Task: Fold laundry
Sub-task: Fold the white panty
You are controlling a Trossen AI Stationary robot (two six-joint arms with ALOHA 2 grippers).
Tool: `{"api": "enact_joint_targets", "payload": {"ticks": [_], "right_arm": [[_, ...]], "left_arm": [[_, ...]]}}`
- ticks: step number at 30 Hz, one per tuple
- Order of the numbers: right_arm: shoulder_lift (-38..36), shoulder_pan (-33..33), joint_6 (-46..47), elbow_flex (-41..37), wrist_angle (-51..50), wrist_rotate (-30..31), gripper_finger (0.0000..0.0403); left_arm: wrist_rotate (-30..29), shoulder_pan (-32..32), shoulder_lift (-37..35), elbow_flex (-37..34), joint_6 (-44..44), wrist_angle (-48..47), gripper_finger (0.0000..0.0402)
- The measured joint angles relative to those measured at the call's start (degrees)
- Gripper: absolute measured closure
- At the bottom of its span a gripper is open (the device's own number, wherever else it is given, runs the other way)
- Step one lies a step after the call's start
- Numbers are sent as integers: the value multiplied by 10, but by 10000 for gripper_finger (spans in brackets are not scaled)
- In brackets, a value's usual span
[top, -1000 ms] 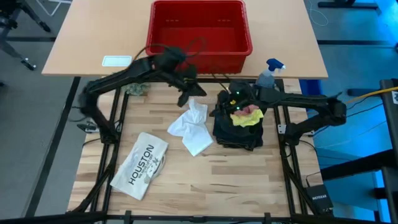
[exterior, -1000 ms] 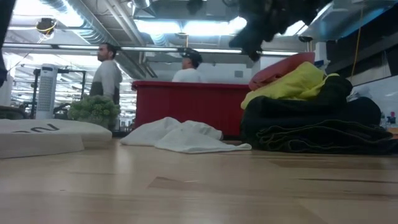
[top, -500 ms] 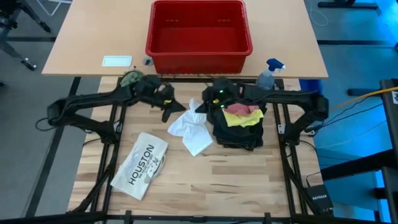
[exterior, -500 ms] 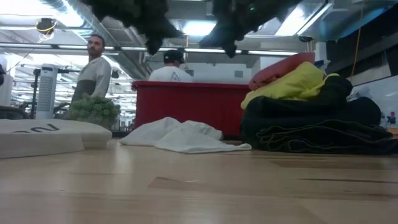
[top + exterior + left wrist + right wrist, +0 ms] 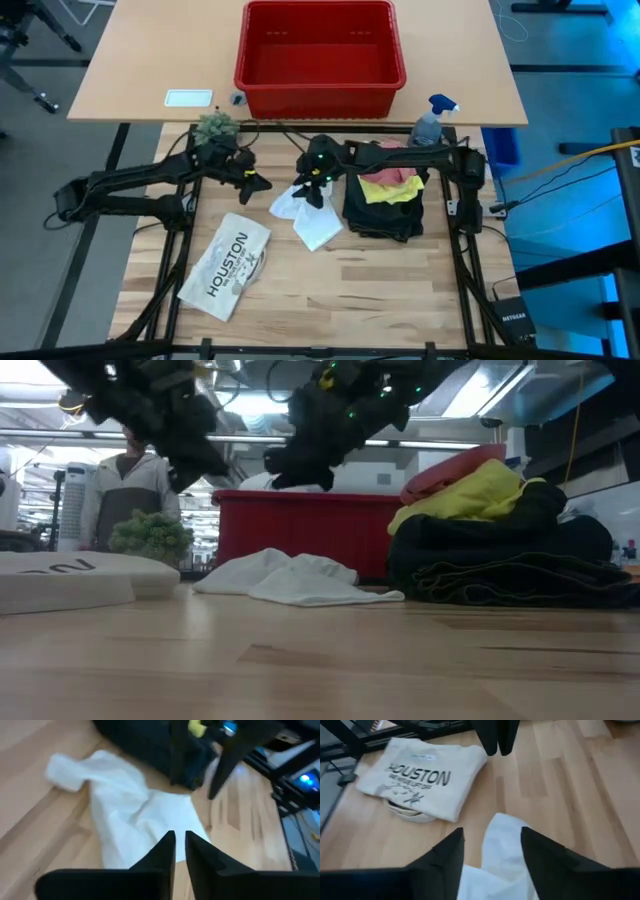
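Note:
The small white cloth (image 5: 312, 218) lies crumpled on the wooden table, also seen in the low view (image 5: 290, 577). To its right is a pile: black trousers (image 5: 385, 218) at the bottom, with the yellow T-shirt (image 5: 388, 193) and the pink cloth (image 5: 383, 177) resting on top. My right gripper (image 5: 492, 845) hovers open above the white cloth's far end (image 5: 502, 845), clear of it (image 5: 292, 478). My left gripper (image 5: 180, 847) hangs left of the cloth (image 5: 258, 183), its fingers only a slit apart, pointing at the cloth (image 5: 135, 815) and touching nothing.
A flat white item printed HOUSTON (image 5: 225, 265) lies at the near left. The red basket (image 5: 320, 45) stands beyond the far edge, a spray bottle (image 5: 432, 120) at the far right, a small green plant (image 5: 213, 128) at the far left. A person (image 5: 125, 490) stands behind.
My left gripper has come down from near the basket and gone toward the table's left, ending beside the white cloth. My right gripper has left the pile and travelled leftward to above the white cloth. The cloth and the pile have not moved.

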Motion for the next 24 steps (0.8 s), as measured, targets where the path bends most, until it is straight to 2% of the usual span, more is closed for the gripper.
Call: {"api": "enact_joint_targets", "payload": {"ticks": [4, 9, 24], "right_arm": [[28, 0, -26, 14, -6, 15, 189], [54, 0, -59, 19, -5, 44, 185], [105, 24, -82, 19, 17, 115, 185]], "left_arm": [[0, 22, -48, -31, -18, 1, 332], [0, 30, -72, -39, -16, 1, 309], [-7, 30, -73, -39, 2, -2, 304]]}}
